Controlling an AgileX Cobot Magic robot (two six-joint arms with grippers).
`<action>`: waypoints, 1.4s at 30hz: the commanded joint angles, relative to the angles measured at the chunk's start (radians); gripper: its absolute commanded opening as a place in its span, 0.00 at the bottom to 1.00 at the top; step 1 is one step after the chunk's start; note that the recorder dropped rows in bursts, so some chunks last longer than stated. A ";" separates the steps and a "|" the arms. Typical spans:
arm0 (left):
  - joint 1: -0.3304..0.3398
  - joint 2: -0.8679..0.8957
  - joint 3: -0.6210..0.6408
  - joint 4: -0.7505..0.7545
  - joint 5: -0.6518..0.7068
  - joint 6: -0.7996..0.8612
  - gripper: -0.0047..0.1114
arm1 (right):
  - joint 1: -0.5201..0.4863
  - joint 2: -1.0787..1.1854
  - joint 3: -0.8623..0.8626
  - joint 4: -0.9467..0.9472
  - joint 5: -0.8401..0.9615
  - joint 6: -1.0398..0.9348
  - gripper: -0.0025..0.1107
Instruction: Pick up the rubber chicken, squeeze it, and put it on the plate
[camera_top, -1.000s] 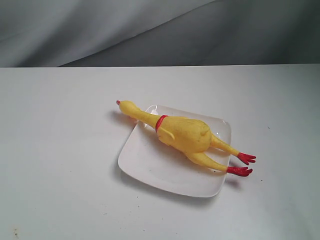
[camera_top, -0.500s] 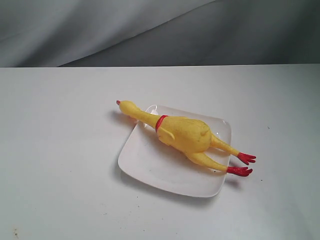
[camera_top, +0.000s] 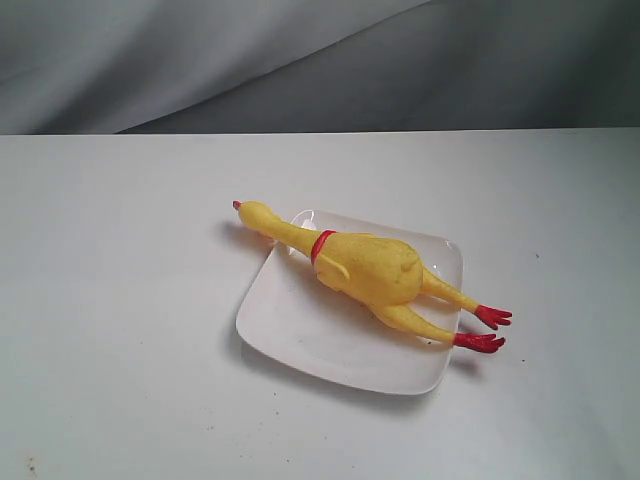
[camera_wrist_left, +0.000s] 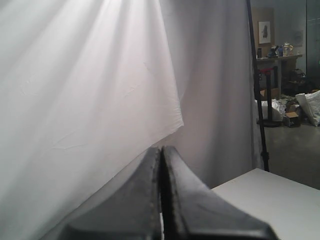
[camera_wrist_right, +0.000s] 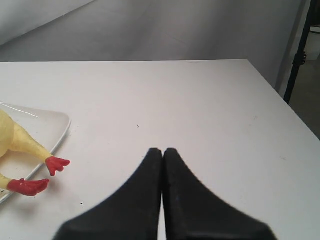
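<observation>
Both left end effector (camera_wrist_left: 161, 150) and right end effector (camera_wrist_right: 162, 150) are seen closed, empty. The rubber chicken (camera_top: 370, 268) is laid across the plate (camera_top: 330, 350); task is judged done.

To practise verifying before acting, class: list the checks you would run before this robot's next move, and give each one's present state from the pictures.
1. The rubber chicken has its body lying on the plate: ok.
2. The whole chicken is inside the plate's rim: not ok. Its head and red feet hang past opposite edges, over the table.
3. The left hand is clear of the chicken: ok. It is shut, empty and facing a curtain.
4. The right hand is clear of the chicken: ok. It is shut, empty and apart from the feet.
5. The squeeze has been done: cannot tell.
</observation>
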 joint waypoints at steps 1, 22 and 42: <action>0.090 -0.056 0.001 -0.009 0.007 -0.003 0.04 | -0.007 -0.002 0.003 -0.008 -0.001 -0.003 0.02; 0.565 -0.522 0.001 -0.009 0.007 -0.004 0.04 | -0.007 -0.002 0.003 -0.006 -0.001 -0.003 0.02; 0.565 -0.531 -0.001 -0.009 -0.020 -0.004 0.04 | -0.007 -0.002 0.003 -0.001 -0.001 -0.003 0.02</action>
